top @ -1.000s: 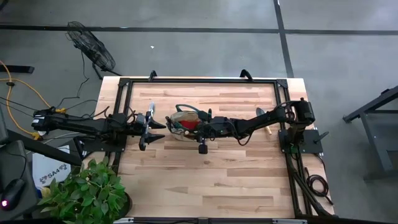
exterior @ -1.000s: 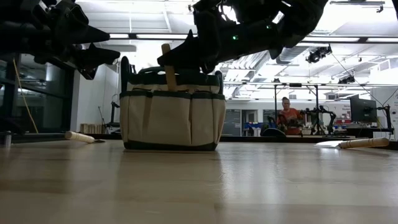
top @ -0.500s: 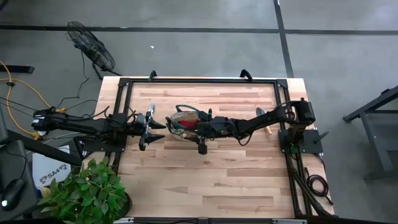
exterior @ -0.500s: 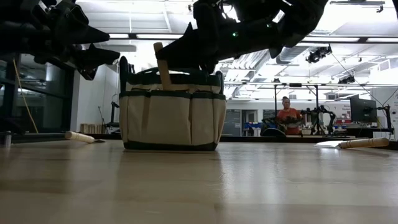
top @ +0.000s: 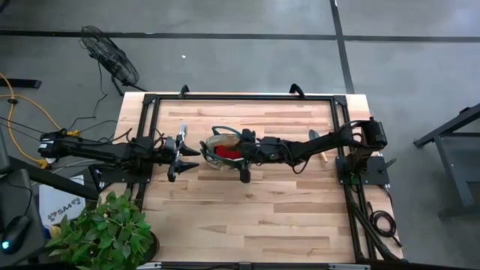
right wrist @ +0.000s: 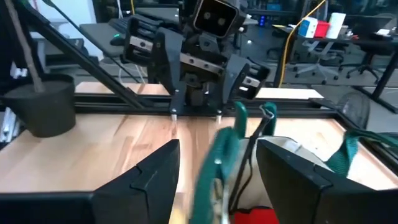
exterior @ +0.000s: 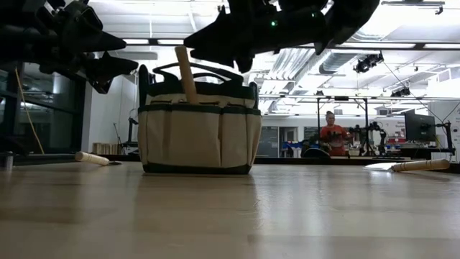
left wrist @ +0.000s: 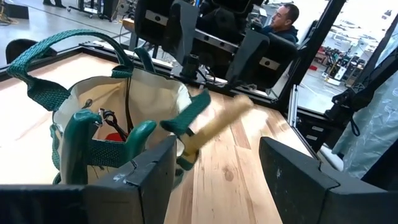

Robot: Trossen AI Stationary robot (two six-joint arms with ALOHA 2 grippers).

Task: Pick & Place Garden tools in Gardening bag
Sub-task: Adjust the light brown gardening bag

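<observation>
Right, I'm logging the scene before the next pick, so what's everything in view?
gardening bag: one, beige with green trim, table centre
red glove: one, inside the bag
handle in bag: one, pale wood, sticking up out of the bag
loose tools: two, pale handles, on the table; left one, right one
people: two, one in an orange top, one in a dark top, room behind
left gripper: open, beside the bag
right gripper: open, above the bag

Bag (exterior: 199, 133) beige, teal-green trim — red glove (top: 223, 151) inside — pale wooden handle (exterior: 185, 72).
</observation>
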